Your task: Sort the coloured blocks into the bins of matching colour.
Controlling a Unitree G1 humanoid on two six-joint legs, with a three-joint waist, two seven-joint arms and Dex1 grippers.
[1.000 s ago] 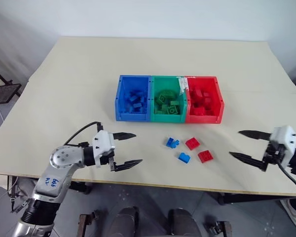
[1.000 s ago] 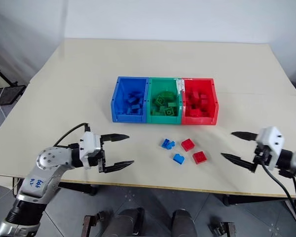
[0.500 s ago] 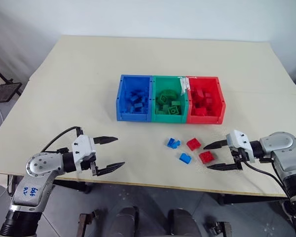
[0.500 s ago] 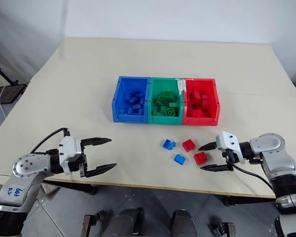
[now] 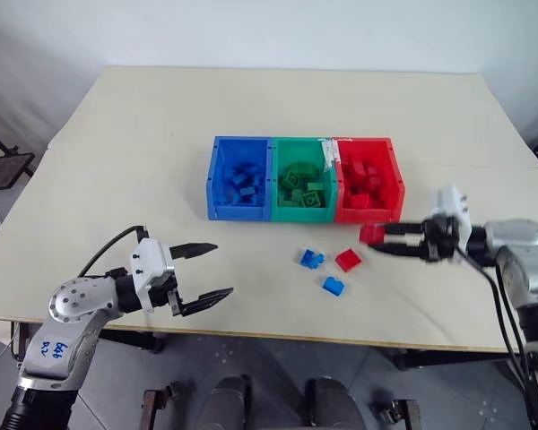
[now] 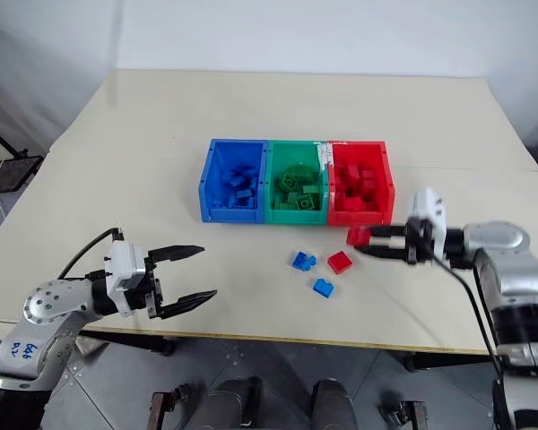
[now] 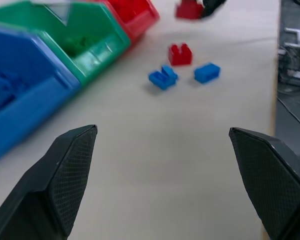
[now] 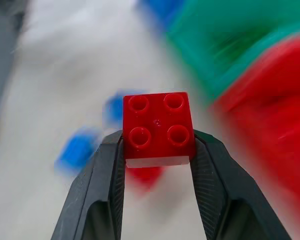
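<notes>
Three small studded plastic bricks, two blue [image 5: 312, 259] [image 5: 334, 287] and one red [image 5: 348, 261], lay on the pale tabletop [image 5: 143, 170] just in front of the joined blue [image 5: 240, 180], green [image 5: 302, 180] and red [image 5: 368, 180] open plastic bins. Right gripper [image 5: 382, 242] pinched a red four-stud brick [image 8: 158, 128] above the table, near the red bin's front. Left gripper [image 5: 208, 270] hovered wide open and empty, well apart.

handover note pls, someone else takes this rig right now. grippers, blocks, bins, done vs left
Right gripper: shut on a red block, held above the table just in front of the red bin.
Left gripper: open, holding nothing, apart from the blocks.
Bins: blue bin, green bin and red hold matching blocks.
Left: drop the held block; then one red block and two blue blocks on the table.
</notes>
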